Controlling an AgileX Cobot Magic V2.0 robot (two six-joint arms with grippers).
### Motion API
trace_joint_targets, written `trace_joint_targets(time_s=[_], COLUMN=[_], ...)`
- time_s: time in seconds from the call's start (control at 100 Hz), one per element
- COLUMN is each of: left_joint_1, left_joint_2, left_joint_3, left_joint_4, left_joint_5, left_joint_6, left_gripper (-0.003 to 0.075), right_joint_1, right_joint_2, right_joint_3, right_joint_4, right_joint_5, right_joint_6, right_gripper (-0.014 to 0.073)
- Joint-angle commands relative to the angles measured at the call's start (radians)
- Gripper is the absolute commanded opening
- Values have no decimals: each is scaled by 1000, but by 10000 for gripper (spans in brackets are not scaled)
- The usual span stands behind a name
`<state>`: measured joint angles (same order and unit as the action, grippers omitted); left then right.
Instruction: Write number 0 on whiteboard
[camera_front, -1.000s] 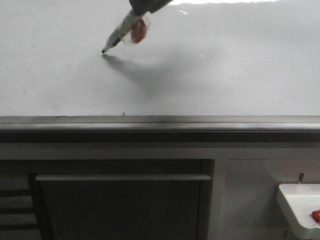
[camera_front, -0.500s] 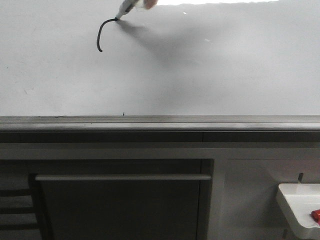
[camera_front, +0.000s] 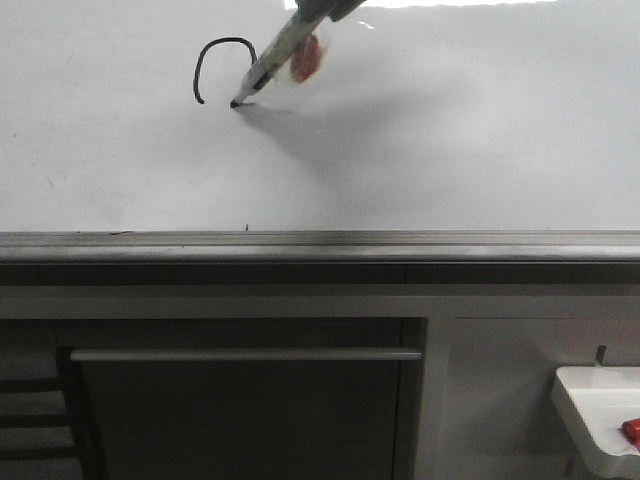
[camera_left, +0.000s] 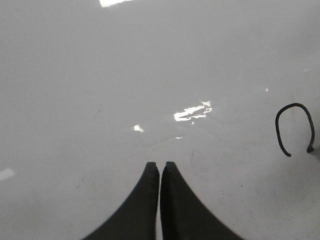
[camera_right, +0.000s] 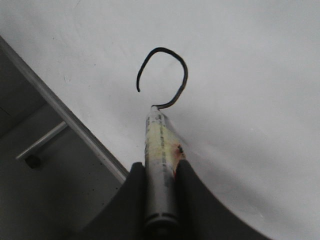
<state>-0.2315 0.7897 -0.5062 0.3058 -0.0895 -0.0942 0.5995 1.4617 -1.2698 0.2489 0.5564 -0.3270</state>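
The whiteboard (camera_front: 450, 150) fills the upper front view. A black open arch, the number 0 (camera_front: 222, 44) part drawn, sits at its upper left, open at the bottom. It also shows in the left wrist view (camera_left: 294, 107) and the right wrist view (camera_right: 167, 55). My right gripper (camera_right: 161, 167) is shut on the marker (camera_right: 160, 150), whose tip (camera_front: 234, 103) touches the board at the stroke's right lower end. In the front view the marker (camera_front: 275, 60) slants down from the top edge. My left gripper (camera_left: 160, 166) is shut and empty over bare board.
A grey metal ledge (camera_front: 320, 245) runs along the board's lower edge, with a small black speck (camera_front: 247, 228) just above it. Below is a dark cabinet with a handle bar (camera_front: 245, 355). A small white tray (camera_front: 600, 415) holding a red thing (camera_front: 632, 430) sits at lower right.
The marker tip went up from the stroke's lower-left end, over the top, and down the right side, drawing the arch. The left gripper's earlier state is not shown.
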Motion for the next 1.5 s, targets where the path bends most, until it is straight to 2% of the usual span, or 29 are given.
trace_joint_targets(time_s=[0.0, 0.5, 0.81, 0.94, 1.03, 1.15, 1.2, 1.25, 1.42, 1.49], left_joint_1=[1, 1, 1, -5, -36, -128, -188, -243, -423, -467], left_joint_2=[-3, -3, -3, -9, -22, -24, -17, -3, 63, 110], left_joint_3=[-34, -34, -34, -34, -34, -34, -34, -32, -32, -32], left_joint_4=[-12, -12, -10, 3, 22, 74, 109, 149, 236, 248], left_joint_5=[-82, -78, -78, -66, -57, -53, -53, -53, -53, -62], left_joint_6=[-11, -11, -11, -11, -11, -11, -11, -11, -11, -11], left_gripper=[-20, -20, -20, -20, -20, -17, 8, 67, 375, 415], right_joint_1=[-1, 15, 27, 72, 105, 129, 136, 138, 138, 140], right_joint_2=[12, 29, 27, -10, -38, -45, -45, -45, -56, -62], right_joint_3=[-31, -146, -151, -151, -151, -151, -146, -134, -105, -99], right_joint_4=[-40, -44, -44, -44, -44, -36, -36, -36, -36, -34], right_joint_5=[-101, -92, -74, -69, -10, 114, 146, 160, 173, 171], right_joint_6=[-8, -16, -16, -59, -59, -59, -59, -59, -59, -59], right_gripper=[-67, -67, -67, -67, -67, -67, -67, -67, -67, -67])
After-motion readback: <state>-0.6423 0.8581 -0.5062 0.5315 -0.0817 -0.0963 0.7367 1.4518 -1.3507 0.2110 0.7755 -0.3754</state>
